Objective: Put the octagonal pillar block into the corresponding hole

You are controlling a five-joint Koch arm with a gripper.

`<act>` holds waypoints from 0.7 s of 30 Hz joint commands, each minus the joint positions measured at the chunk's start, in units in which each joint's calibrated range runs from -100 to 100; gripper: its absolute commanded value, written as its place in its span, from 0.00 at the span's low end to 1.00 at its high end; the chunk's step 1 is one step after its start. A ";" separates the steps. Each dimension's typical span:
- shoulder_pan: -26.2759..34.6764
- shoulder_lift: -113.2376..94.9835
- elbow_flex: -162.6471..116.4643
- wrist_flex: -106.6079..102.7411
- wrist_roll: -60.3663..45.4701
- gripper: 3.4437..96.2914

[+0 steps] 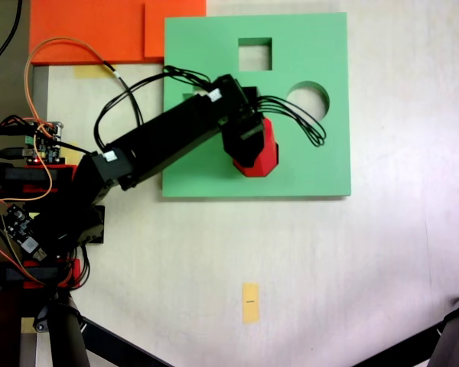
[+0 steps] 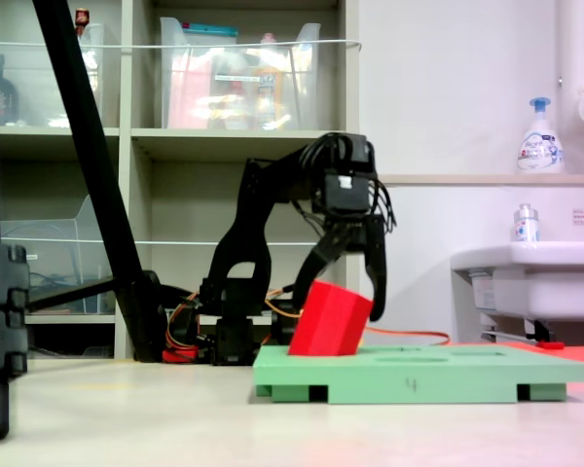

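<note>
Green foam board (image 1: 314,164) fills the middle of the pale counter (image 1: 352,260), and the black Koch arm (image 1: 161,141) reaches across it from the first exterior view's left. Over the board, the end effector (image 2: 348,282) sits with its jaws down around the octagonal pillar block (image 2: 329,319), and I'd call that a grip on the red piece, though the contact itself is hard to make out. The block is tilted, its lower end at or in the board's top face, its upper end leaning toward the second exterior view's right.

The risk from here? That tilt. I judge the block could wedge against the hole's rim if pressed down crooked, or tip out if let go too soon, and a hard push could shove the light board along the counter.

From above, the first exterior view shows the square cutout (image 1: 255,53) and the round cutout (image 1: 306,102) lying open, while the eight-sided hole is hidden under block and arm. Only the side-on second exterior view gives the lean and how low the block sits; the cutouts there are thin slivers.
</note>
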 commanded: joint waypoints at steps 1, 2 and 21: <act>0.54 -0.12 3.87 -1.18 -0.05 0.33; 0.59 0.15 3.87 -1.09 -0.10 0.33; 0.98 1.27 3.87 -0.03 -0.15 0.55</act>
